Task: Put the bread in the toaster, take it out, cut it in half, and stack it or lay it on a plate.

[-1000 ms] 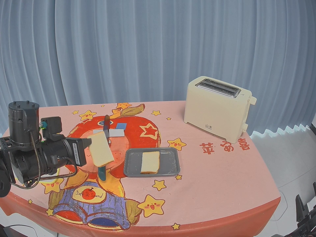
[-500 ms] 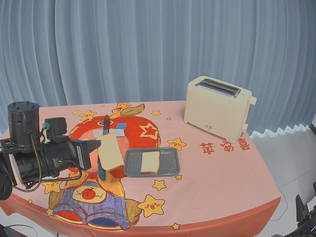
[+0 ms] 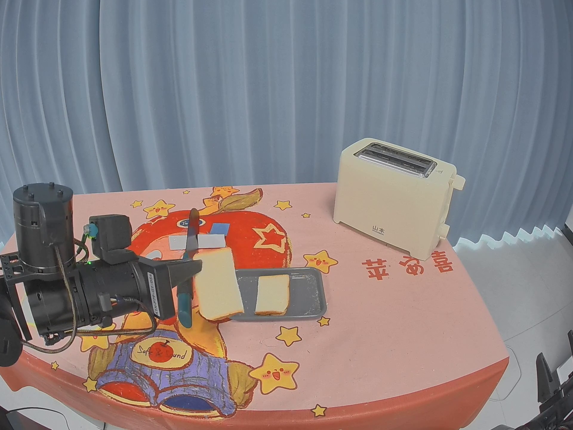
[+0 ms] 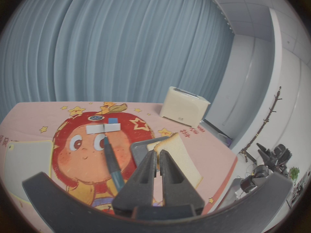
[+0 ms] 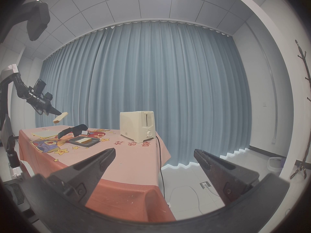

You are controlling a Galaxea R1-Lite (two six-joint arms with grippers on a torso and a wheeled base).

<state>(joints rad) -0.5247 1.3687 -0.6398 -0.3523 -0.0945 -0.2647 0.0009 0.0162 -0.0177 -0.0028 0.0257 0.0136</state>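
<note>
Left pincer (image 3: 200,265): jaws drawn almost together, with a thin gap showing in the left wrist view. It nips a pale, brown-crusted piece of bread (image 3: 219,283) by one edge. The piece hangs tilted past my fingertips, lifted clear of the pink cartoon-printed counter (image 3: 388,329). The right wrist view also shows it held up in the air.

Directly beneath the pincer: a long knife with a teal handle (image 3: 185,312), flat on the counter. Its blade points away from me and its handle lies nearer me.

Just beyond the fingertips and lower: a flat grey rectangular tray (image 3: 307,297). From the head view the held piece overlaps the tray end closest to the pincer. A second piece of bread (image 3: 273,294) lies flat in the tray's middle, apart from the held one.

On the far side of the knife from the tray: a pale cutting board with a yellow rim (image 4: 27,159), flat on the counter.

Beside the blade: two white strips (image 3: 206,241) stuck on the cloth.

Well past the tray, farther from the pincer and toward the counter's right back corner: a cream two-slot toaster (image 3: 391,201), upright, slots facing up.

Behind everything: a blue-grey pleated curtain (image 3: 268,73).

Right pincer (image 5: 154,152): fingers spread wide with nothing between them. It sits low off the counter's right side, well apart from the left pincer and both pieces of bread.
</note>
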